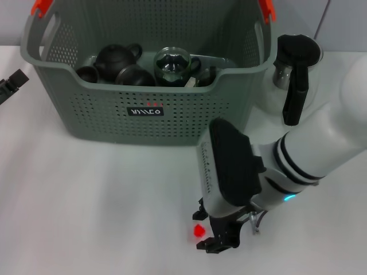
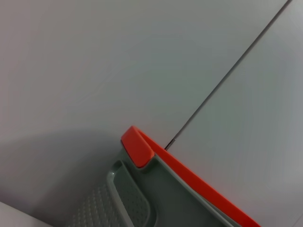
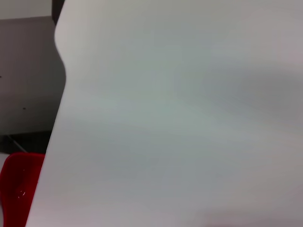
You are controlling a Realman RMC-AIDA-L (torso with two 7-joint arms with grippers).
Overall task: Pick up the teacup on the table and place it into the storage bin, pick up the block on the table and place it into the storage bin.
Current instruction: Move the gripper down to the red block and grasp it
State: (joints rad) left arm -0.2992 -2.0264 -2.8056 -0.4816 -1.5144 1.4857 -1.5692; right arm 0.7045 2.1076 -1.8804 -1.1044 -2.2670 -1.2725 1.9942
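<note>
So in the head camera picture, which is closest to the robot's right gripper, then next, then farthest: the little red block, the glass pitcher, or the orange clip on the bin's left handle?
From the right gripper:
1. Red block, right beside it on the table.
2. Glass pitcher, farther back on the right, next to the storage bin.
3. Orange clip, at the bin's far left corner.

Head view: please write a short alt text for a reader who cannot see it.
The right gripper hangs low over a white table, right beside a small red block. Behind stands the grey-green storage bin holding dark teaware, with a glass pitcher at its right; the left gripper sits at the left edge.
</note>
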